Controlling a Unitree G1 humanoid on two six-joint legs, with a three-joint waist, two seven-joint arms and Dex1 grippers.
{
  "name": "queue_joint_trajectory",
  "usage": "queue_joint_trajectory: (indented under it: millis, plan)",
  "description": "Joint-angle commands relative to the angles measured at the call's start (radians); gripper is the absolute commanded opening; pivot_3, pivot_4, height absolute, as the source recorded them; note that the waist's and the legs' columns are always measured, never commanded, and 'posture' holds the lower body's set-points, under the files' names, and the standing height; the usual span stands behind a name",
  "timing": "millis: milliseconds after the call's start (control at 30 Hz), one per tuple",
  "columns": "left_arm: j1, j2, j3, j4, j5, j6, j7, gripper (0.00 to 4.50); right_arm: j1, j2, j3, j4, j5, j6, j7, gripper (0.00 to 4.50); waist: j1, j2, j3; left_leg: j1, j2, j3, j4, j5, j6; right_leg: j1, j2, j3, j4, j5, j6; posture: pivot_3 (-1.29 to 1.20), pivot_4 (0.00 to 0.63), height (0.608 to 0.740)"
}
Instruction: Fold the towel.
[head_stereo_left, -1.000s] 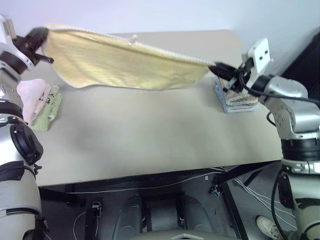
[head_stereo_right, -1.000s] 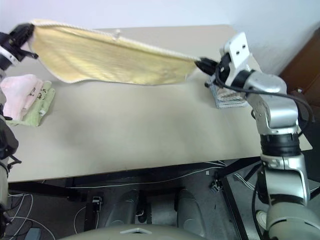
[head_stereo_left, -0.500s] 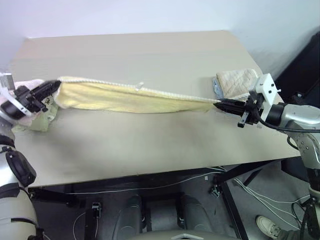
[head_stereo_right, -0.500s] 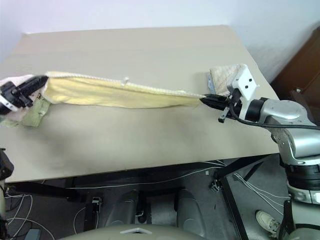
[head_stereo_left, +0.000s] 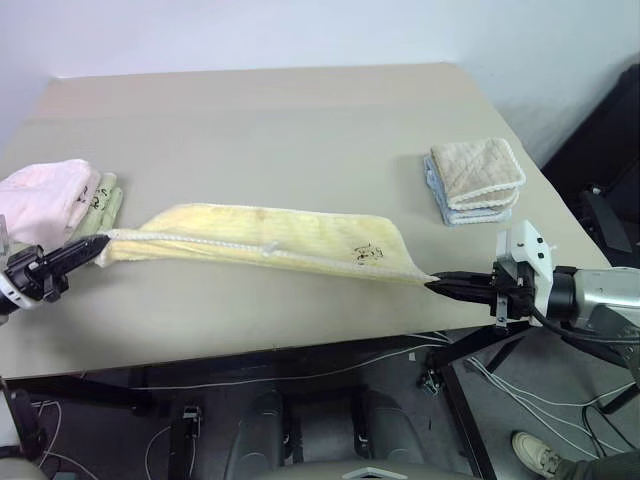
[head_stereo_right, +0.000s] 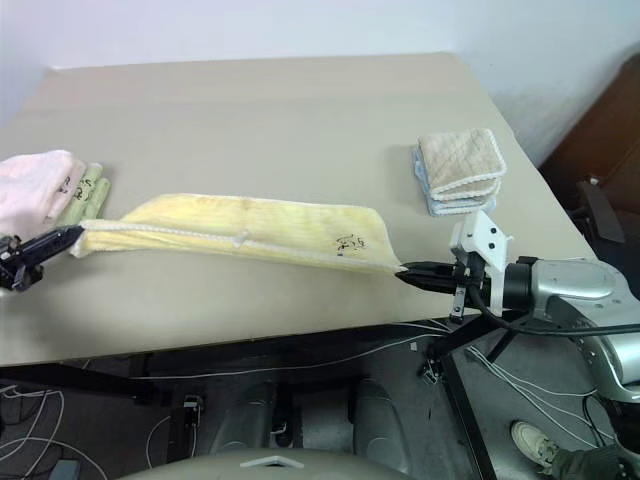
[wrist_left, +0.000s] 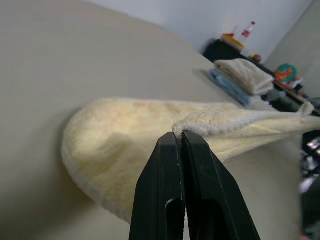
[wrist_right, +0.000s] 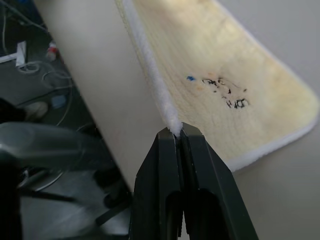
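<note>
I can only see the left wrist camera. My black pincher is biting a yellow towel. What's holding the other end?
Observer: The right gripper, shut on the far corner of the towel, near the table's front edge.
Operator: Is the towel up in the air?
Observer: No, most of it lies on the table, stretched out long between the right gripper and the left gripper.
Operator: Does it have a picture on it?
Observer: A small dark printed mark, near the right gripper's end.
Operator: What's next to my pincher?
Observer: A pink folded towel on a pale green one, just beyond it.
</note>
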Motion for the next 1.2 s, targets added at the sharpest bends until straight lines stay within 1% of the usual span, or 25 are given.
queue_joint_trajectory:
  millis: [33, 133, 233, 367, 500, 633, 733, 800, 967, 1200]
  plan:
    - [0.121, 0.058, 0.021, -0.149, -0.071, 0.065, -0.002, 0.02, 0.035, -0.039, -0.081, 0.002, 0.003, 0.003, 0.021, 0.00, 0.000, 0.000, 0.000, 0.000, 0.000, 0.000, 0.000, 0.000, 0.000, 0.000, -0.001, 0.000, -0.001, 0.000, -0.001, 0.00, 0.150, 0.740]
    - [0.221, 0.079, 0.025, -0.236, -0.094, 0.115, -0.002, 0.02, 0.103, -0.062, -0.101, -0.013, -0.008, -0.007, 0.061, 0.00, 0.002, 0.000, -0.001, 0.000, 0.000, 0.000, -0.001, -0.002, -0.003, -0.001, -0.005, -0.001, -0.003, 0.000, -0.001, 0.00, 0.150, 0.740]
    - [0.274, 0.090, 0.036, -0.278, -0.104, 0.141, -0.002, 0.02, 0.147, -0.074, -0.122, -0.034, 0.002, -0.009, 0.084, 0.00, 0.001, 0.001, -0.001, 0.000, 0.000, 0.000, -0.003, -0.002, -0.004, -0.002, -0.006, -0.001, -0.006, 0.000, -0.001, 0.00, 0.150, 0.740]
    - [0.378, 0.132, 0.028, -0.319, -0.117, 0.138, -0.002, 0.02, 0.247, -0.086, -0.187, -0.082, 0.002, -0.016, 0.138, 0.00, 0.000, 0.001, -0.002, 0.000, 0.000, 0.000, -0.007, -0.002, -0.004, -0.003, -0.007, 0.000, -0.009, 0.000, -0.002, 0.00, 0.150, 0.740]
    - [0.411, 0.154, 0.023, -0.340, -0.134, 0.142, -0.002, 0.02, 0.339, -0.100, -0.230, -0.099, -0.030, -0.044, 0.190, 0.00, 0.002, 0.002, -0.003, 0.000, -0.001, 0.001, -0.011, -0.002, -0.004, -0.003, -0.008, 0.001, -0.010, -0.001, -0.003, 0.00, 0.150, 0.740]
    - [0.397, 0.170, 0.018, -0.332, -0.147, 0.149, -0.002, 0.02, 0.352, -0.107, -0.227, -0.078, -0.052, -0.078, 0.200, 0.00, 0.000, 0.003, -0.003, 0.001, -0.001, 0.001, -0.013, -0.002, -0.004, -0.004, -0.008, 0.001, -0.011, -0.001, -0.003, 0.00, 0.150, 0.740]
    - [0.341, 0.177, -0.009, -0.291, -0.135, 0.121, -0.002, 0.02, 0.291, -0.104, -0.192, -0.029, -0.069, -0.101, 0.176, 0.00, 0.000, 0.003, -0.003, 0.001, -0.001, 0.002, -0.015, -0.002, -0.004, -0.005, -0.009, 0.000, -0.012, -0.001, -0.003, 0.00, 0.150, 0.740]
    - [0.277, 0.172, -0.025, -0.243, -0.118, 0.105, -0.002, 0.02, 0.251, -0.106, -0.169, 0.006, -0.082, -0.116, 0.171, 0.00, 0.000, 0.003, -0.003, 0.001, -0.002, 0.002, -0.016, -0.002, -0.004, -0.006, -0.009, 0.000, -0.012, -0.001, -0.003, 0.00, 0.150, 0.740]
    - [0.116, 0.152, -0.108, -0.114, -0.065, 0.079, -0.002, 0.02, 0.106, -0.109, -0.064, 0.141, -0.148, -0.167, 0.148, 0.00, 0.001, 0.003, -0.003, 0.000, -0.003, 0.004, -0.016, -0.002, -0.004, -0.004, -0.009, 0.000, -0.012, -0.001, -0.004, 0.00, 0.150, 0.740]
    - [-0.054, 0.143, -0.199, 0.033, -0.011, 0.037, -0.002, 0.02, -0.141, -0.045, 0.075, 0.247, -0.162, -0.173, 0.089, 0.00, -0.002, 0.002, -0.004, -0.001, -0.003, 0.005, -0.014, 0.000, -0.001, -0.005, -0.007, 0.000, -0.010, -0.001, -0.004, 0.00, 0.150, 0.740]
